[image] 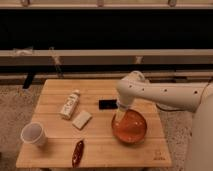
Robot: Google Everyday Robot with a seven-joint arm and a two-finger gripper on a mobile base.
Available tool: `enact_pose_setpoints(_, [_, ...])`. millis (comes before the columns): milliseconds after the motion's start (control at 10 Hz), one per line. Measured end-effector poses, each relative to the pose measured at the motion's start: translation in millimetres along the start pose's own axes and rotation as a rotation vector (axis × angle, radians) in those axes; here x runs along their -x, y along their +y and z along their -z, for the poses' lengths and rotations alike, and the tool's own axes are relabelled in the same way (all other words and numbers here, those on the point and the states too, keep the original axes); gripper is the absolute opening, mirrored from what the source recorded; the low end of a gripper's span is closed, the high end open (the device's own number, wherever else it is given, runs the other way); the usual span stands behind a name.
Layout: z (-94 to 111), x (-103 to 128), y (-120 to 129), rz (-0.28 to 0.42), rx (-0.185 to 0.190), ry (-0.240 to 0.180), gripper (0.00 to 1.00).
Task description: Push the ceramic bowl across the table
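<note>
Entry: the round, shallow, glossy orange-red ceramic bowl sat on the right half of the small light wooden slatted table, toward the front edge. It was well apart from the white cup at front left.

The gripper hung at the bowl's far-left rim, with the white arm reaching in from the right. It was spread open, but I could not tell whether it touched the rim or sat just inside it.

Handling, my judgement:
- The bowl looked rigid, fairly heavy and brittle, with a slick glaze.
- It should slide on its foot but may catch at the plank gaps.
- I saw no need to pinch it. I would press low on the wall, since contact at the lip could tip it.
- The small flat black object lay just beside the far rim.
</note>
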Motion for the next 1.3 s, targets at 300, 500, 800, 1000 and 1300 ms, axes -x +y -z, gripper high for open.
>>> enact_pose_setpoints(300, [0.1, 0.0, -0.1, 0.0, 0.0, 0.0, 0.8])
enact_pose_setpoints(500, [0.0, 0.0, -0.1, 0.0, 0.0, 0.0, 0.8])
enact_pose_setpoints(800, [0.0, 0.1, -0.1, 0.0, 0.0, 0.0, 0.8])
enact_pose_setpoints(1000, [0.0, -0.2, 0.8, 0.0, 0.0, 0.001, 0.8])
enact_pose_setpoints(1300, [2.8, -19.8, 7.1, 0.019, -0.032, 0.01, 0.8])
